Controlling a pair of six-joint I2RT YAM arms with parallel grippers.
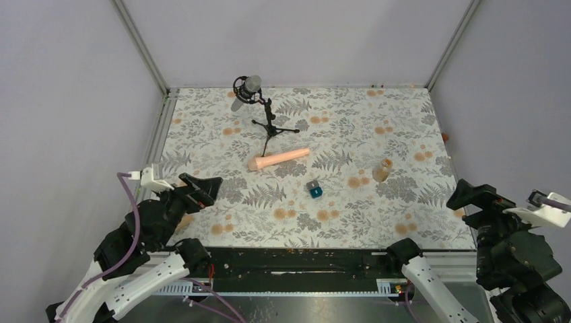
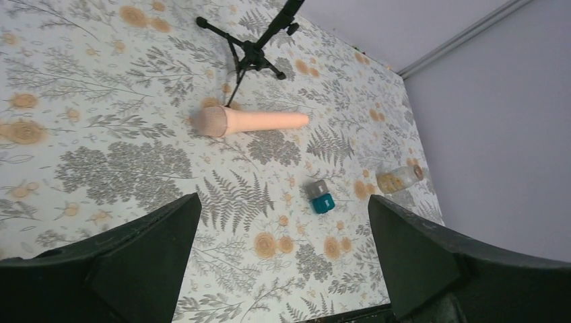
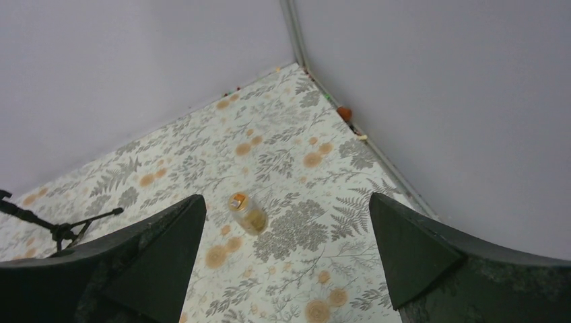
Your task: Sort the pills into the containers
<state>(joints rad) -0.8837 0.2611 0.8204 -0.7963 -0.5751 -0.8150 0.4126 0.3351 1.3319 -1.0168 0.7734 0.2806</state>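
Observation:
The amber bottle [image 1: 382, 171] stands upright on the floral cloth at centre right, with yellowish contents inside. It also shows in the left wrist view [image 2: 400, 179] and the right wrist view [image 3: 247, 211]. The teal-and-grey box [image 1: 314, 188] sits near the middle, and shows in the left wrist view [image 2: 321, 196]. My left gripper [image 1: 202, 188] is open and empty at the near left, well short of the box; it shows in its own view [image 2: 283, 198]. My right gripper [image 1: 471, 195] is open and empty at the near right, in its own view [image 3: 286, 198]. I cannot pick out loose pills on the patterned cloth.
A long peach cylinder [image 1: 278, 159] lies behind the box. A black microphone stand [image 1: 262, 111] stands at the back centre. A small orange object [image 3: 344, 113] lies against the right wall. Grey walls close in the left, back and right sides.

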